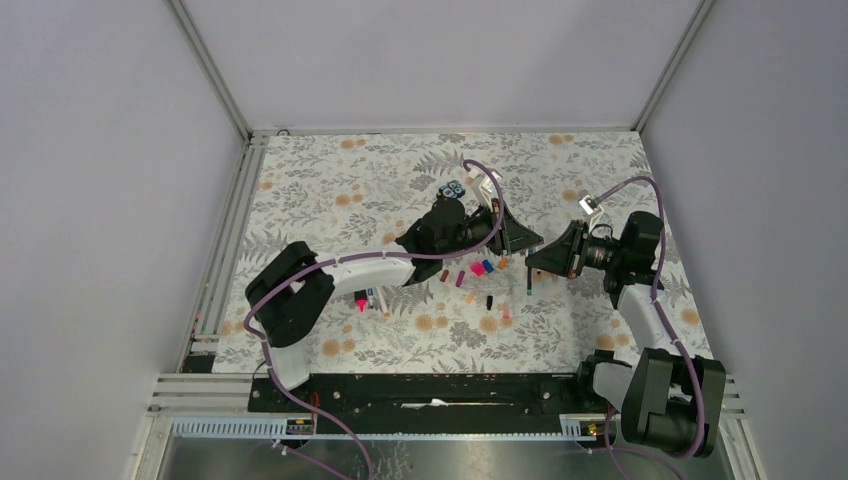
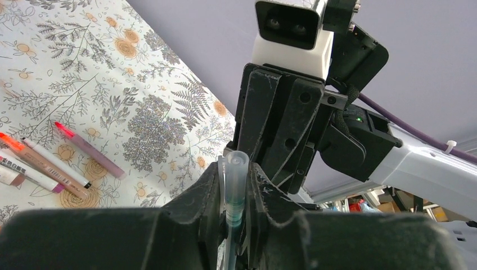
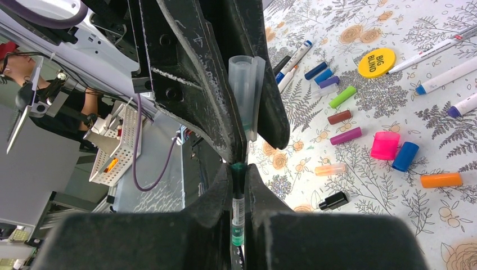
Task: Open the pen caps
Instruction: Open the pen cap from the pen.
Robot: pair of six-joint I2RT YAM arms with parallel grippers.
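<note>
This is a robotics lab, set up as a test cell. Plain grey walls [image 1: 100, 150] on a metal frame [image 1: 210, 68] box in a table draped with a floral cloth [image 1: 330, 200]. Two arms, the left [image 1: 350, 270] and the right [image 1: 650, 320], are bolted to a black rail [image 1: 430, 390] at the near edge and trail purple cables [image 1: 480, 175]. Past the cell, the right wrist view catches a white wire basket [image 3: 115, 140] and what looks like a seated person [image 3: 25, 67]. The left wrist view shows blurred shelf clutter [image 2: 388, 199].
</note>
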